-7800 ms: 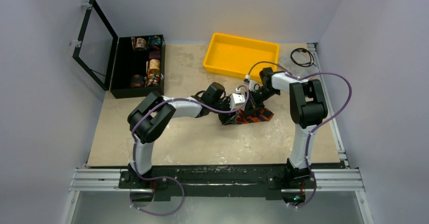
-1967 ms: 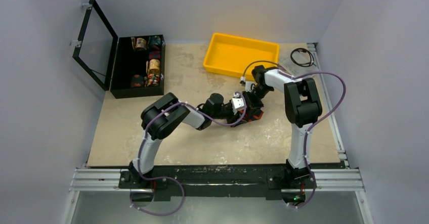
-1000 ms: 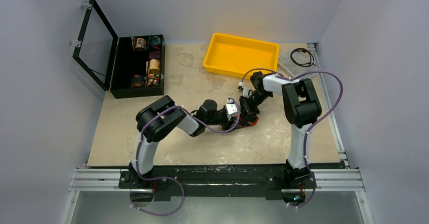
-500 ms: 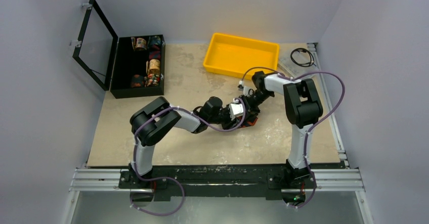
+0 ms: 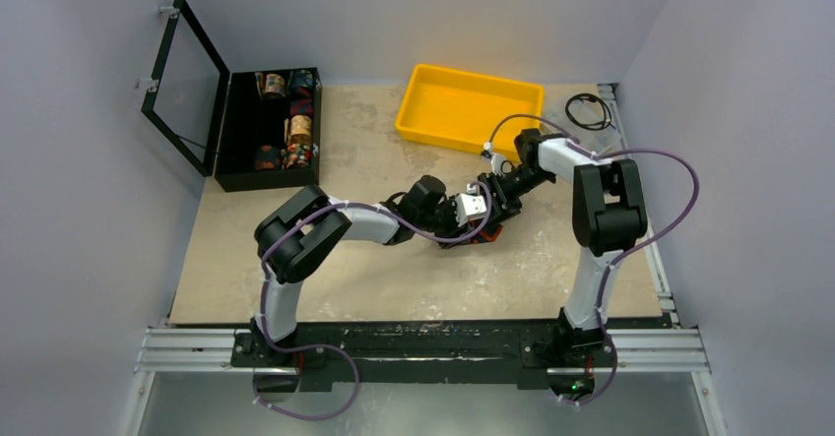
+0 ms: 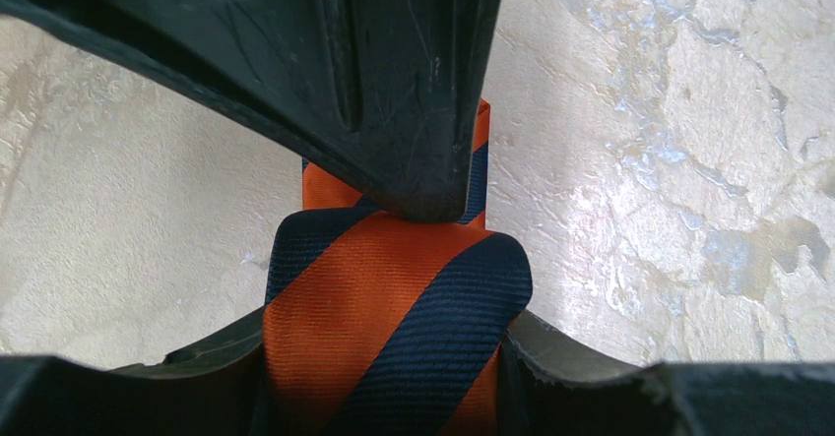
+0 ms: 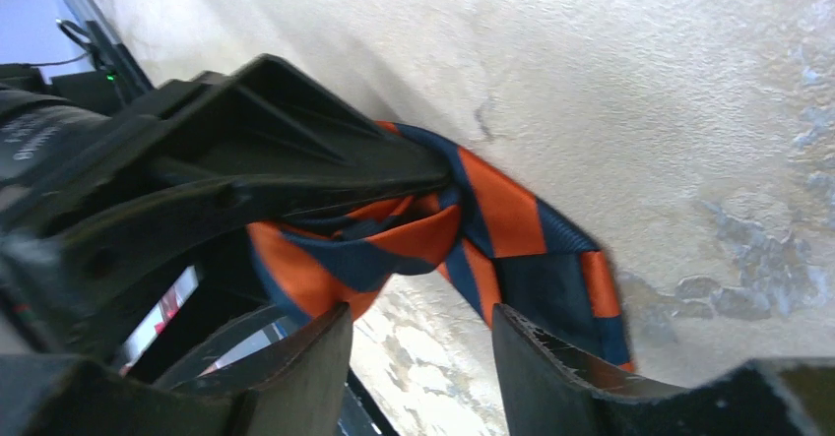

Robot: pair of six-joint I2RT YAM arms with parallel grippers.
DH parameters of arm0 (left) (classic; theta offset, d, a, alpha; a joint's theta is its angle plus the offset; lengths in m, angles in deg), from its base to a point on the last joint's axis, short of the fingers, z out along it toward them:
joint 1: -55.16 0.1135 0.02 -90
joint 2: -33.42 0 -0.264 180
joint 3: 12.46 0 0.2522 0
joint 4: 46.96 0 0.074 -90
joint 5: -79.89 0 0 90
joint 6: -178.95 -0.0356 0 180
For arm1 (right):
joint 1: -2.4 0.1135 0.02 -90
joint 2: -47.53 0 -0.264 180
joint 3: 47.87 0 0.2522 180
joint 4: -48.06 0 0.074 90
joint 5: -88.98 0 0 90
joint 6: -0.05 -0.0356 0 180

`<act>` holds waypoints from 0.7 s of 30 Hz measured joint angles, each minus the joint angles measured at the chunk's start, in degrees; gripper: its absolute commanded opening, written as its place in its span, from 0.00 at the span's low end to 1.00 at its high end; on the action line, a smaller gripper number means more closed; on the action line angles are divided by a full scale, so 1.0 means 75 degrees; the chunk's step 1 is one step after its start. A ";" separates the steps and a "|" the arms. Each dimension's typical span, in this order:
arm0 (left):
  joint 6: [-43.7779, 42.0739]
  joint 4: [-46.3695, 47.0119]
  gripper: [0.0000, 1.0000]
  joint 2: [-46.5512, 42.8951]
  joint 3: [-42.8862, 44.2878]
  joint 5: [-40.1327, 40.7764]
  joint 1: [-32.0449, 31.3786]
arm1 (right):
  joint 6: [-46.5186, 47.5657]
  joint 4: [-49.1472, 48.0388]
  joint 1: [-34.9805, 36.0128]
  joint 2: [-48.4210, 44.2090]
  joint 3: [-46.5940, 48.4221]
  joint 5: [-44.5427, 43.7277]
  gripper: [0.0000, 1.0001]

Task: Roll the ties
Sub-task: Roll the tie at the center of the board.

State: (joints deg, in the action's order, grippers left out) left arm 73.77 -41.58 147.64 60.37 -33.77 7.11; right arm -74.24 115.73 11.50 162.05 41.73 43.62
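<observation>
1. Done, by my reading — most of the tie [image 6: 394,318] is gathered into a loose bundle, clamped between the fingers of the left claw [image 6: 384,347].
2. The right claw [image 7: 418,323] stands partly parted and grips nothing. One of its fingertips seems to touch the bundle just ahead of the left claw.
3. Left to do — a short flat tail lies unwound on the table [image 6: 689,160] just beyond the right claw, and the bundle looks untidy, not a neat roll.
</observation>
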 measured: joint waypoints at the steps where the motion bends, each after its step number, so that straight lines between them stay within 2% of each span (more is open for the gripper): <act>1: -0.0047 -0.0134 0.00 0.0015 0.0085 0.0009 0.0003 | 0.0023 -0.0017 -0.0020 -0.0105 -0.0006 0.0023 0.60; 3: -0.0099 -0.0376 0.00 0.0032 0.0216 0.0017 0.0003 | 0.0055 -0.0029 -0.0082 -0.0329 -0.0017 0.0192 0.68; 5: -0.0146 -0.0545 0.01 0.0041 0.0297 0.0020 0.0003 | 0.0085 -0.0044 -0.0152 -0.0501 -0.0020 0.0361 0.70; 13: -0.0297 -0.1061 0.08 0.0076 0.0577 0.0015 0.0003 | -0.0280 -0.0358 -0.0122 -0.0551 -0.0181 0.1000 0.65; 15: -0.0329 -0.1160 0.08 0.0087 0.0635 0.0009 0.0003 | -0.0423 -0.0536 0.0050 -0.0466 -0.0219 0.1029 0.59; 17: -0.0353 -0.1250 0.08 0.0096 0.0688 0.0006 0.0003 | -0.0554 -0.0717 0.0187 -0.0367 -0.0289 0.1032 0.49; 21: -0.0414 -0.1343 0.10 0.0108 0.0743 -0.0026 0.0003 | -0.0775 -0.0877 0.0280 -0.0163 -0.0335 0.1154 0.16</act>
State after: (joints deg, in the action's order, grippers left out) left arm 70.67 -51.66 148.45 65.95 -33.97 7.13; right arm -80.06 109.15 13.60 160.82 39.21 52.27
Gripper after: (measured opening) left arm 0.452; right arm 0.385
